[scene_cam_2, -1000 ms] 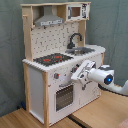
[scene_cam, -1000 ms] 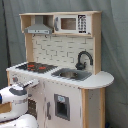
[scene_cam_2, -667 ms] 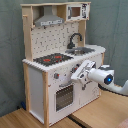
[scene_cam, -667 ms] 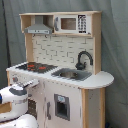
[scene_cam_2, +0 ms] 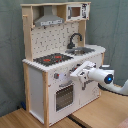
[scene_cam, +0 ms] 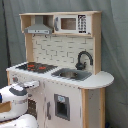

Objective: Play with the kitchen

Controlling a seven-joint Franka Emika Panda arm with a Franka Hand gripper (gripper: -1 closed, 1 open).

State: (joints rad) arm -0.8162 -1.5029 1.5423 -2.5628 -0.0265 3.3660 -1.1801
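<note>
The kitchen (scene_cam: 60,85) (scene_cam_2: 37,80) is a tall white and light-wood toy with a black-red hob (scene_cam: 37,66) (scene_cam_2: 52,59), a black tap (scene_cam: 84,59) (scene_cam_2: 75,39) over a steel sink (scene_cam: 72,74) (scene_cam_2: 81,50), and a grey hood (scene_cam: 39,28) (scene_cam_2: 50,20). My gripper (scene_cam_2: 75,75) (scene_cam: 31,84) is held against the front panel just under the counter, beside the knobs (scene_cam_2: 57,76) and above the oven door (scene_cam_2: 64,96). The white arm (scene_cam_2: 100,77) reaches in from the second exterior view's right.
A toy microwave (scene_cam: 70,23) (scene_cam_2: 75,11) sits in the top shelf. The kitchen stands on a wooden tabletop (scene_cam_2: 30,120) against a grey curtain (scene_cam: 115,45). In the first exterior view the arm's white body (scene_cam: 15,100) fills the lower left corner.
</note>
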